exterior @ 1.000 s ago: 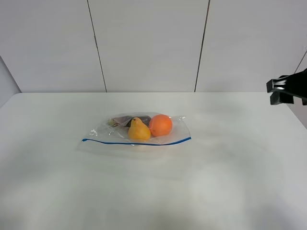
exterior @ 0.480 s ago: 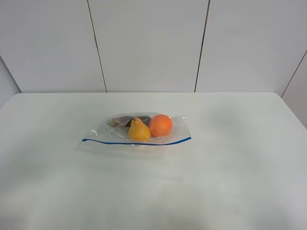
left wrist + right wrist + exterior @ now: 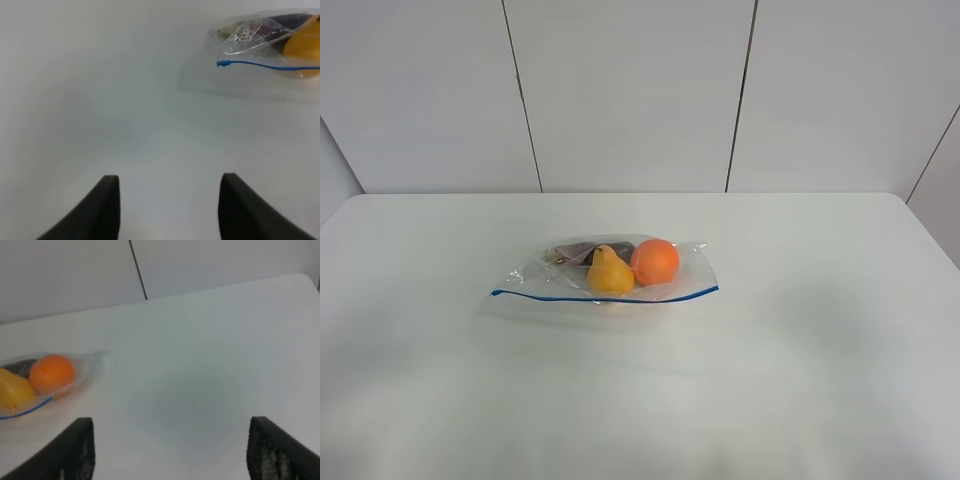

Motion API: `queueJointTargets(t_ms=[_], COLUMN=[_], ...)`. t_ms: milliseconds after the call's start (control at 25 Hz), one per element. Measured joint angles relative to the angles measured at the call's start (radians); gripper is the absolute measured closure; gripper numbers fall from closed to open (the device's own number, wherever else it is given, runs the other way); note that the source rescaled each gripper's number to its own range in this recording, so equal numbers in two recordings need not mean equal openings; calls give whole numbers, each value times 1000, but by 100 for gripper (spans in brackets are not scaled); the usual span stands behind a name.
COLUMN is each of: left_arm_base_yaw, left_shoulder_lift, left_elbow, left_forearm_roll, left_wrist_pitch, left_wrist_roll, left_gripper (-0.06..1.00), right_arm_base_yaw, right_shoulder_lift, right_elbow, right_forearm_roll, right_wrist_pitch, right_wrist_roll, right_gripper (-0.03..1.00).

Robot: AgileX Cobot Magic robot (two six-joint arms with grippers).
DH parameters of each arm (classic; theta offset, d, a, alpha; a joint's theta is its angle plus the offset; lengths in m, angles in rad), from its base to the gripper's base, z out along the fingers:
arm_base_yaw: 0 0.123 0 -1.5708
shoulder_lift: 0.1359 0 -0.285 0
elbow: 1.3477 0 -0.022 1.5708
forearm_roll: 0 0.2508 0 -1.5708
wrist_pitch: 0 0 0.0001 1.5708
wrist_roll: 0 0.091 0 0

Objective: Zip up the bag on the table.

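The right arm has left the overhead view at 3 o'clock. The bag (image 3: pixel 605 274) holds an orange (image 3: pixel 655 261) and a pear (image 3: pixel 610 272). Left gripper (image 3: pixel 167 200) and right gripper (image 3: pixel 170 450) gape, empty.

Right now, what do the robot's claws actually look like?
Only the fingertips show, in the wrist views. The left claw has two plain matte black fingers with rounded tips. The right claw is also black, with bumpy textured pads. No cables or markings show.

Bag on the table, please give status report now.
Left gripper open, right gripper open, both empty. Bag flat on table, untouched. Nothing in the way.
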Motion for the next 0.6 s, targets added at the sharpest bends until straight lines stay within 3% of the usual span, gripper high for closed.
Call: queueJointTargets(t_ms=[240,600], left_arm_base_yaw=[0,0], left_shoulder_lift=[0,0], left_elbow=[0,0], left_forearm_roll=[0,0], left_wrist_pitch=[-1,-2], left_wrist_roll=[0,0], left_gripper=[19,19], right_arm_base_yaw=[0,0], right_shoulder_lift=[-61,-61], right_elbow=[37,60], right_forearm_roll=[13,14], right_wrist_pitch=[100,103], right_wrist_roll=[-15,-41], right_gripper=[-3,-3])
